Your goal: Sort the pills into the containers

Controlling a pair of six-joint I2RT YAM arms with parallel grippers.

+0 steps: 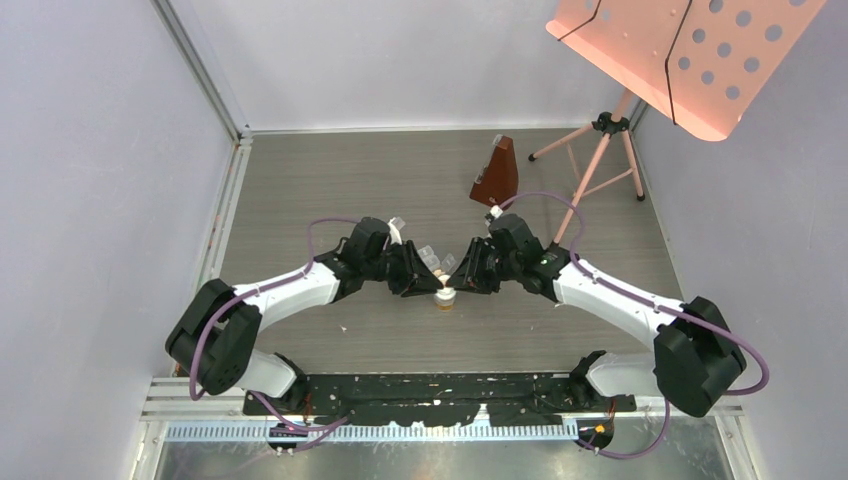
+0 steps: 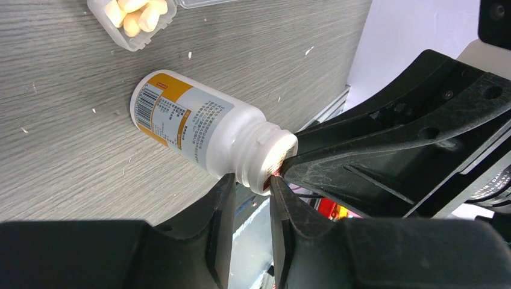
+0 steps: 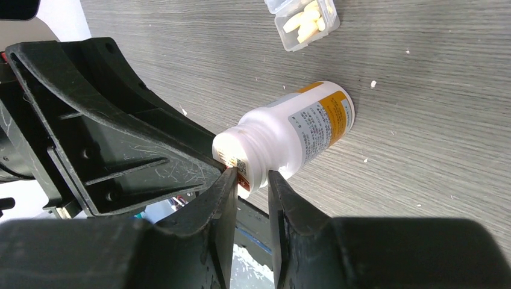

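The white round plastic bottle (image 2: 199, 126) carries an orange-and-white wrap label (image 3: 318, 123) with a black barcode (image 2: 144, 108) near its base and blocks of fine print beside it; none of that print can be read in either wrist view. A small red patch at its mouth is also unreadable. White lettering on the black round housing (image 2: 495, 180) at the frame edge is cut off

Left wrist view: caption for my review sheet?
Left fingers pinch the top rim of the white pill bottle while the right fingers also touch it; a clear compartment holding pills sits beyond.
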